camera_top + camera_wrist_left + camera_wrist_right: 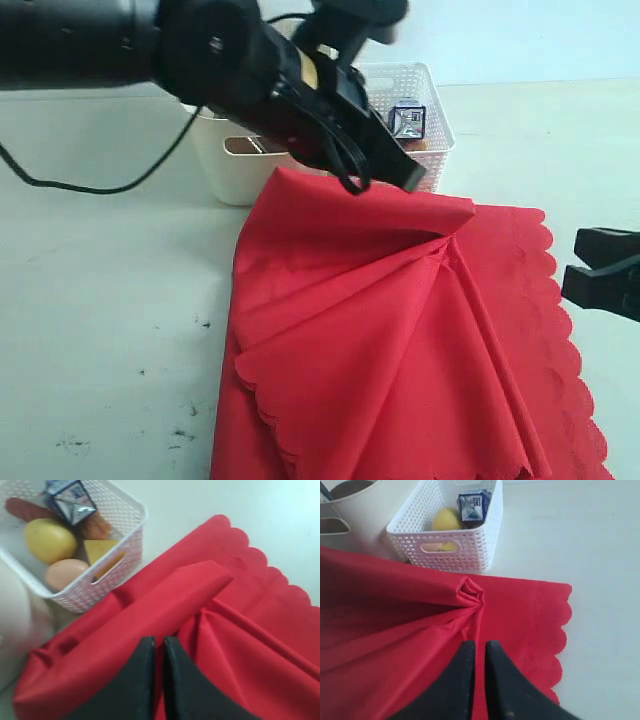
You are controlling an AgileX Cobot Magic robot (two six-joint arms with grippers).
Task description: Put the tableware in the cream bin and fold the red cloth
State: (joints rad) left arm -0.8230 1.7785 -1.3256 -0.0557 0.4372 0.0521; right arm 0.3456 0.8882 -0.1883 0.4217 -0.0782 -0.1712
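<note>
The red cloth point(400, 340) lies spread on the table with a flap folded over and pleats gathering at a bunched point point(470, 592). Its scalloped edge runs along the right. My left gripper point(412, 180) hovers over the folded flap point(200, 585), fingers point(145, 680) almost together, with no cloth visibly pinched. My right gripper point(572, 262) hangs at the cloth's right edge, shut point(480, 644), above the fabric. The cream bin point(235, 175) stands behind the cloth, partly hidden by the left arm. A brown round shape point(350, 487) shows inside it. A dark utensil's handle also shows in the bin.
The white perforated basket point(435, 120) stands beside the cream bin, touching the cloth's far edge. It holds the milk carton point(72, 500), lemon point(50, 540), egg point(65, 572), cheese point(100, 550) and sausage point(25, 510). A black cable point(90, 185) trails on the left.
</note>
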